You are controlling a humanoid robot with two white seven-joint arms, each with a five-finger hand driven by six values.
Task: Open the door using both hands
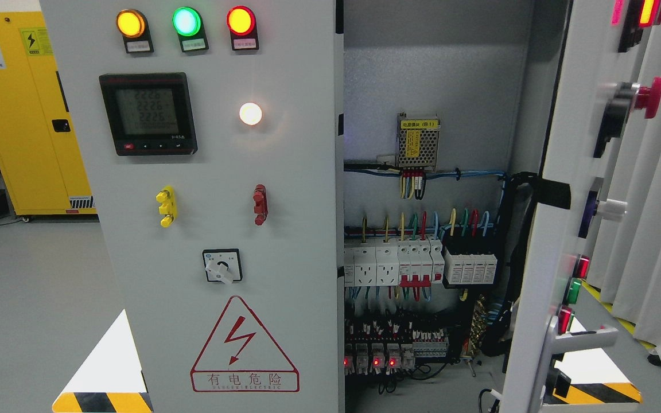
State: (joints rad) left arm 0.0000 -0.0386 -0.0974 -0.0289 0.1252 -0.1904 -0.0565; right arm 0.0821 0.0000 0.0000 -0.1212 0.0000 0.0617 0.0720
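While neither robot hand nor any fingers show in the head view, their state cannot be told; the right door (543, 241) stands swung wide open, its lever handle (586, 339) untouched. Beside it the left door (221, 229) stays closed; wiring and breakers (416, 264) lie exposed between them.

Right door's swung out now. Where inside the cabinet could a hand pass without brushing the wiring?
Freest is the bare grey back panel above the small perforated power supply, between the closed left door's edge and the open right door. Below the supply it is crowded: coloured wires, white breakers, black relays with red lights. No robot hand is in view.
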